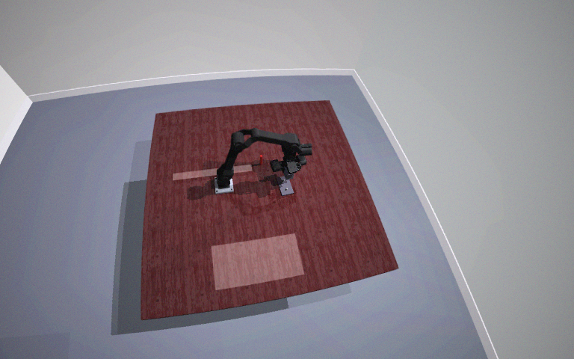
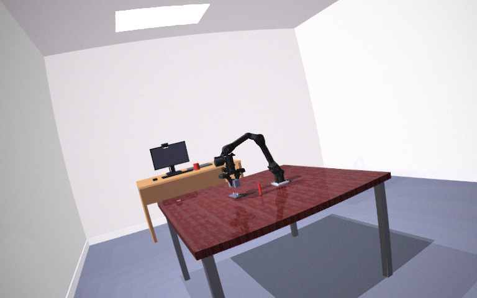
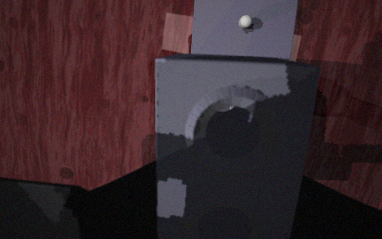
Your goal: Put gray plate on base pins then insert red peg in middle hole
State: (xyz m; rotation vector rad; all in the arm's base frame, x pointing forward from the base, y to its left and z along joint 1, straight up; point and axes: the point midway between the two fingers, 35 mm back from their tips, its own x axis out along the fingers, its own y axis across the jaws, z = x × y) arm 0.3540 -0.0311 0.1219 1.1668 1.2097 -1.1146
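The black parallel-jaw tool [image 1: 288,174] [image 2: 232,182] is pinched on the gray rectangular plate with round holes [image 1: 288,173] [image 2: 236,182] [image 3: 234,174], which is held above the flat gray base with pale round-headed pins [image 1: 286,189] [image 2: 235,195] [image 3: 245,21]. In the wrist view one pin is seen beyond the plate's far edge, so the holes cannot be judged as aligned. If lowering were begun with that offset or a slight twist, a pin could be struck by solid plate, and the plate tipped or turned in the grip. The slim red peg [image 1: 261,159] [image 2: 259,189] is stood upright on the dark red wooden counter [image 1: 253,220] [image 2: 281,207], between arm and base; it could be knocked over by a low sideways sweep. The counter's edges are well apart from the base, so room for small corrections is left.
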